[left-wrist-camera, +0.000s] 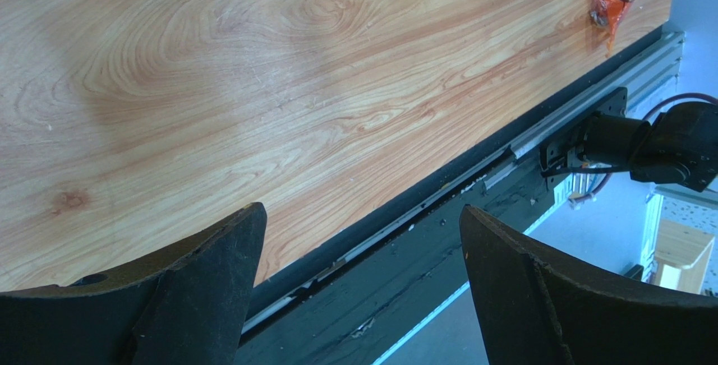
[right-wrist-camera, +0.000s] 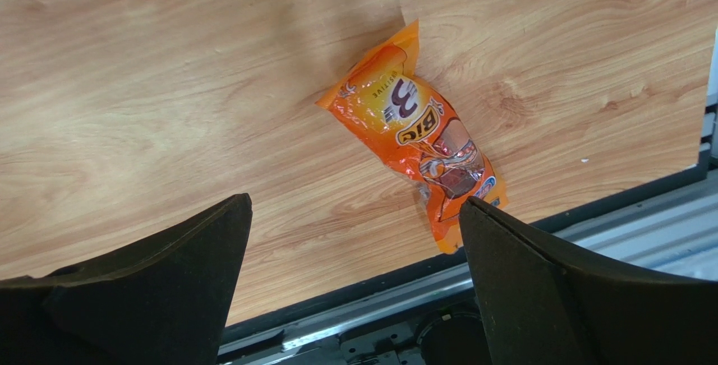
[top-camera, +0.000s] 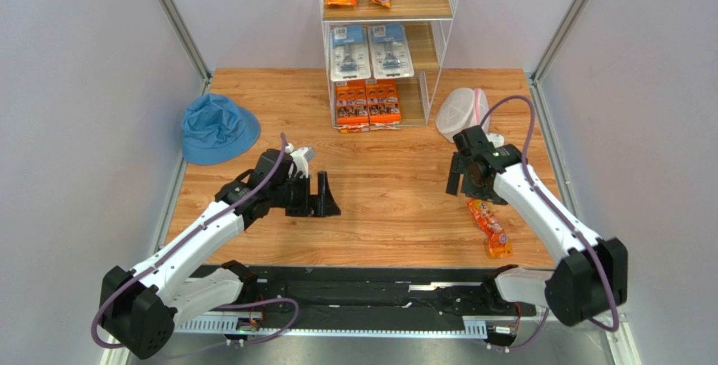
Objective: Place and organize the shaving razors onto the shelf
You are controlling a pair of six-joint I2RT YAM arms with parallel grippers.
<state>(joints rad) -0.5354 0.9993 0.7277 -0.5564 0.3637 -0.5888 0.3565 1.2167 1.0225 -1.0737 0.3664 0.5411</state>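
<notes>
One long orange razor bag [right-wrist-camera: 417,134] lies crumpled on the table [top-camera: 396,205], well apart from the shelf [top-camera: 451,12].

We see it just beside the right gripper [top-camera: 465,187], toward the near edge. That gripper's jaws gape with nothing between them, and the left gripper [top-camera: 325,195] is likewise released and bare. The bag's small print looks too creased for us to read, and the frame cuts off the shelf's top.
</notes>
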